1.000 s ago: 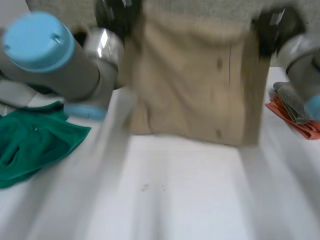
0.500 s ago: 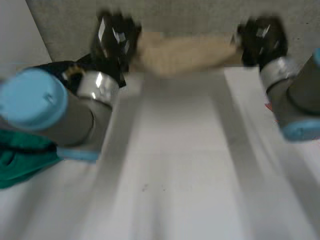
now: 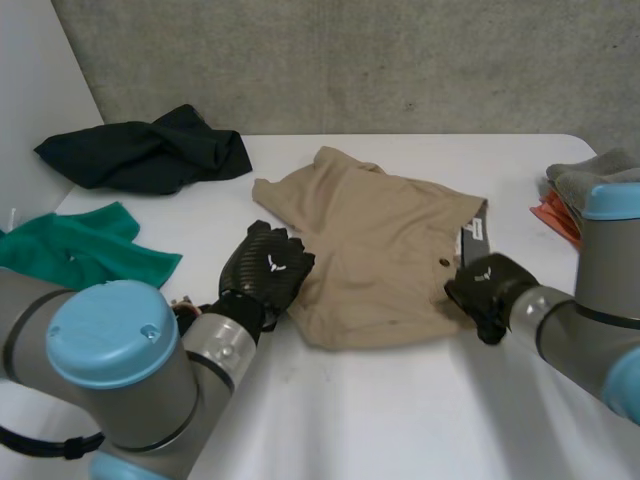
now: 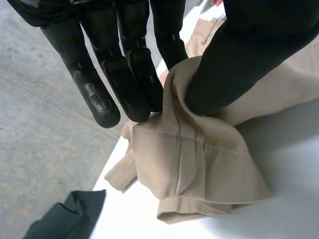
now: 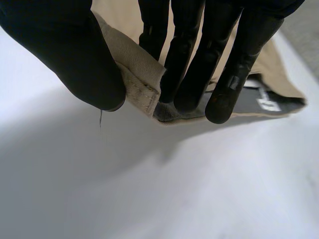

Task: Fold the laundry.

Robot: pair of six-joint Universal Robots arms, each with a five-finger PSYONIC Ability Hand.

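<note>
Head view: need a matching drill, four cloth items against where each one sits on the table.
Items:
1. tan garment
2. black garment
3. green cloth
4. grey and orange pile

Places:
A. far left corner of the table, by the wall
B. right edge of the table
C. middle of the table, pinched by the left hand at one side and the right hand at the other
D. left edge, nearer the robot than the black garment

Pairs: 1-C, 2-A, 3-D, 4-B
</note>
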